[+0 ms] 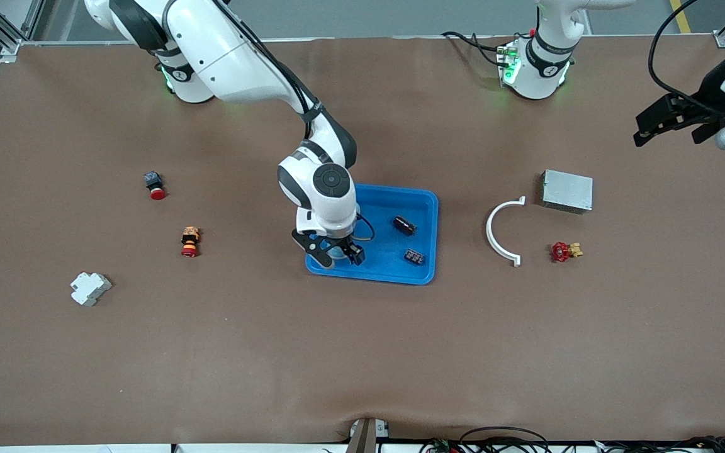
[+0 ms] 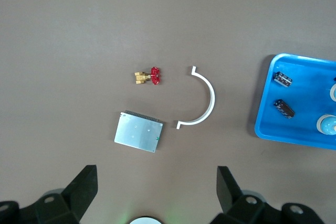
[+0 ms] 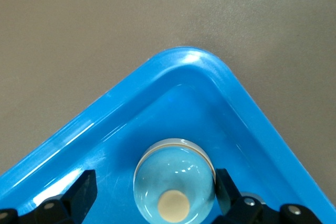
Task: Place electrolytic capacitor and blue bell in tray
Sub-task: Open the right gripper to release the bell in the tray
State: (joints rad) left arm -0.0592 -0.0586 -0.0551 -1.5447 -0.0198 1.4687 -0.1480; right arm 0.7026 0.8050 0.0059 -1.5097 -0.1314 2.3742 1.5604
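- front view: right gripper point(image 1: 336, 253) is hanging low over the tray point(image 1: 428, 204) corner toward the right arm's end, jaws spread wide, gripping nothing; electrolytic capacitor point(image 1: 404, 224) is lying in the tray, a small dark part point(image 1: 415, 256) nearer the camera; left gripper point(image 1: 668, 119) is waiting wide open
- left wrist view: capacitor's looking light, stiff; I'd be pinching its sides
- right wrist view: blue bell point(image 3: 174, 179) is sitting in the tray between the fingers point(image 3: 79, 192); glossy dome, probably slippery

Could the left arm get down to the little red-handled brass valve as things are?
Probably yes: the left gripper hangs open over bare table, and nothing covers the valve, which lies apart from the white arc and grey box.
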